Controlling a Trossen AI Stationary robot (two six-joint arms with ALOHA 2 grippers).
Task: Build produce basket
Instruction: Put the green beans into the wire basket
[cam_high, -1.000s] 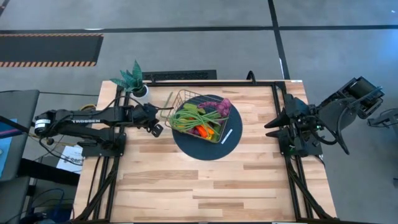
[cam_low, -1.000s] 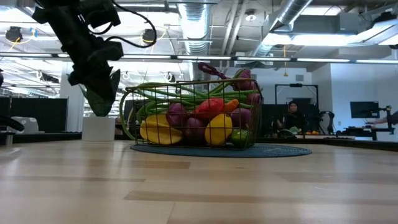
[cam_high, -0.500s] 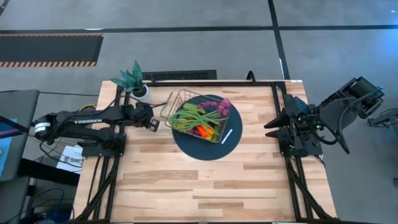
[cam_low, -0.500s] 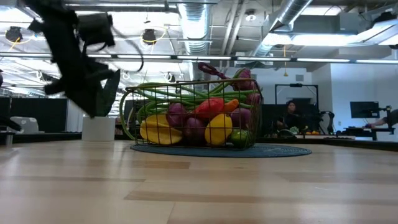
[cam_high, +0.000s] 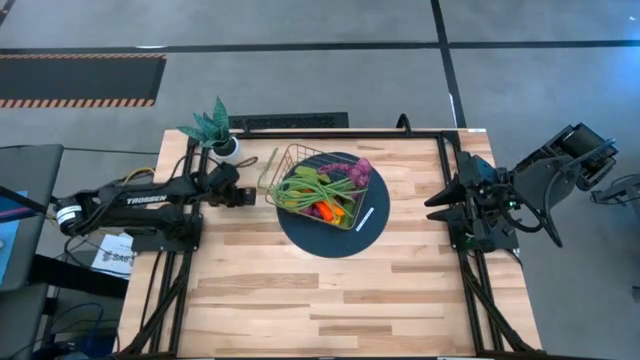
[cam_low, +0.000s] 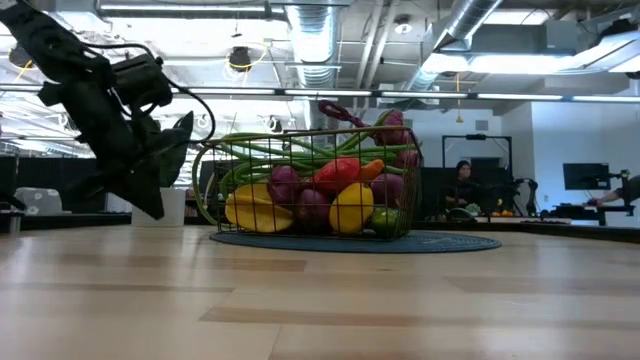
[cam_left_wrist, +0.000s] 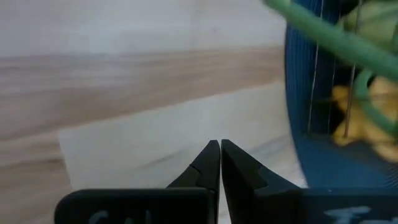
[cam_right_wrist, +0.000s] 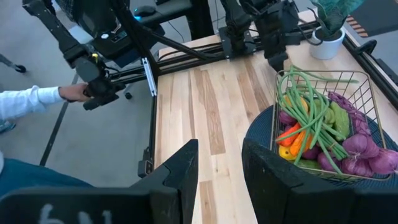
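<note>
The wire basket stands on a round dark blue mat at the table's far middle. It is heaped with produce: green beans, purple onions, orange peppers and a yellow lemon. Some beans curl out over its left rim. My left gripper is shut and empty, left of the basket and a little above the wood. My right gripper stands open and empty, held high at the table's right edge.
A spiky green plant in a white pot stands at the far left corner, behind my left arm. A white strip lies on the mat's right side. Beyond the table a person's sleeved hand grips a device. Bare wood fills the near half.
My left gripper has sunk toward the table and drawn back a little toward the table's left edge, away from the basket, while its wrist rolled. It has stayed shut. The basket and produce have not moved.
</note>
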